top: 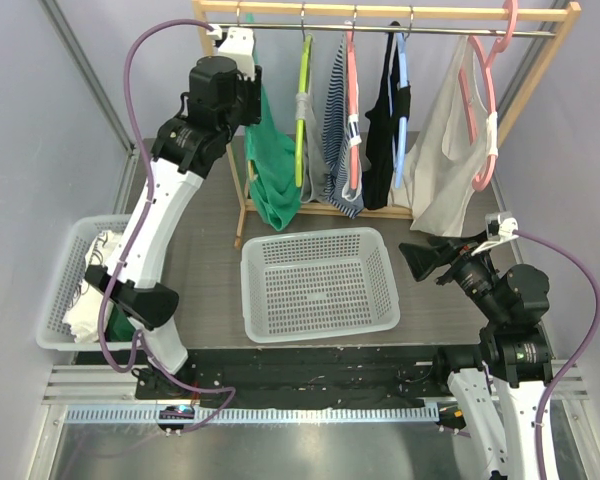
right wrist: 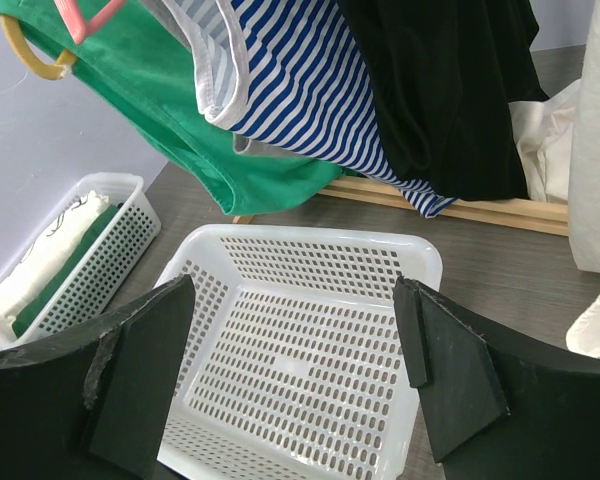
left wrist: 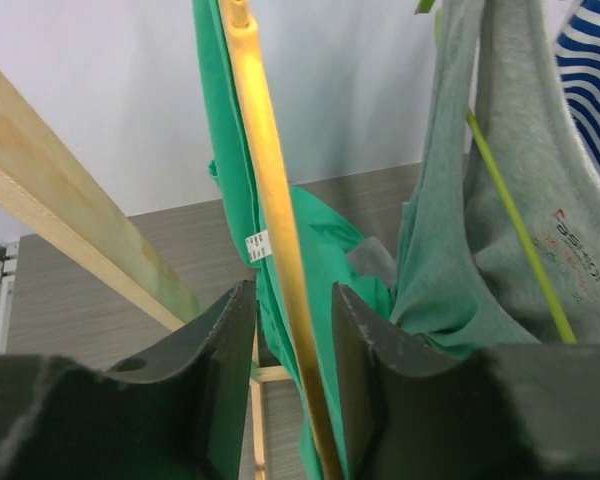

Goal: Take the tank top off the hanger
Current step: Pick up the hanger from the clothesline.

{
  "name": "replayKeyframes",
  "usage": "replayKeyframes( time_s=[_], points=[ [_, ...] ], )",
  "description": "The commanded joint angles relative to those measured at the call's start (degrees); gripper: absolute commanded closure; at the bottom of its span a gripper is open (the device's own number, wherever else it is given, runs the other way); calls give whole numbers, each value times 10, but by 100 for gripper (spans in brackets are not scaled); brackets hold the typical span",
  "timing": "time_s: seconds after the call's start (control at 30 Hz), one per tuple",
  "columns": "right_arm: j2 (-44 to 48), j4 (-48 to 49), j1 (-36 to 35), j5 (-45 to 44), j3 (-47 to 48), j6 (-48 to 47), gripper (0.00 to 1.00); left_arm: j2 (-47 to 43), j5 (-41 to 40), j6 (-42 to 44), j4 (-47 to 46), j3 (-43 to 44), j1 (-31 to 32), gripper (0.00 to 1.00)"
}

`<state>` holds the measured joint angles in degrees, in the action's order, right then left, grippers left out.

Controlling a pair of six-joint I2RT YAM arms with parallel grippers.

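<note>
Left gripper (left wrist: 295,295) astride hanger (left wrist: 264,180) (seemingly untouched)

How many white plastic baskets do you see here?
2. The middle basket, empty, lies centre; the left basket, holding folded clothes, lies far left. None seems hidden.

We see a robotics lab cell here, not a home or a shop. Two robot arms, the left arm (top: 160,220) and the right arm (top: 510,300), are bolted to a metal rail (top: 80,385) at the edge of a grey table (top: 205,260), and a purple cable (top: 130,70) loops from each. Bare pale walls (top: 20,120) and an aluminium strut (top: 80,60) close the space in. The wooden rack (top: 380,10) of hangers (top: 302,110), the white basket (top: 318,330) and the side basket (top: 58,285) read as test props.
</note>
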<state>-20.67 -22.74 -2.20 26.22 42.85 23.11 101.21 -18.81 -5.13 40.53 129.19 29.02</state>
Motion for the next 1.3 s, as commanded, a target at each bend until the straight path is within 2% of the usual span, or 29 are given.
replayKeyframes(
  time_s=[0.0,0.17,0.2,0.23,0.37,0.63,0.8,0.93,1.27],
  points=[
    [-5,15,-4,2,16,8,12,-27,26,-16,-11,7,-3,66],
    [-8,22,-4,3,10,12,19,-34,33,-11,-18,7,-3,89],
    [-9,23,-4,3,9,14,19,-36,30,-6,-19,7,-3,98],
    [-9,25,-4,3,8,14,20,-38,27,-3,-29,7,-2,100],
    [-10,30,-4,8,4,16,27,-45,14,15,-65,15,-3,100],
    [-12,29,-4,7,2,16,27,-64,46,33,-91,59,-1,100],
    [-12,28,-4,5,2,16,28,-92,53,35,-62,50,-2,100],
    [-13,22,-4,3,9,10,28,-130,79,26,-15,11,-2,100],
    [-22,17,-6,-6,28,-4,28,-261,172,40,119,-149,1,100]
  ],
)
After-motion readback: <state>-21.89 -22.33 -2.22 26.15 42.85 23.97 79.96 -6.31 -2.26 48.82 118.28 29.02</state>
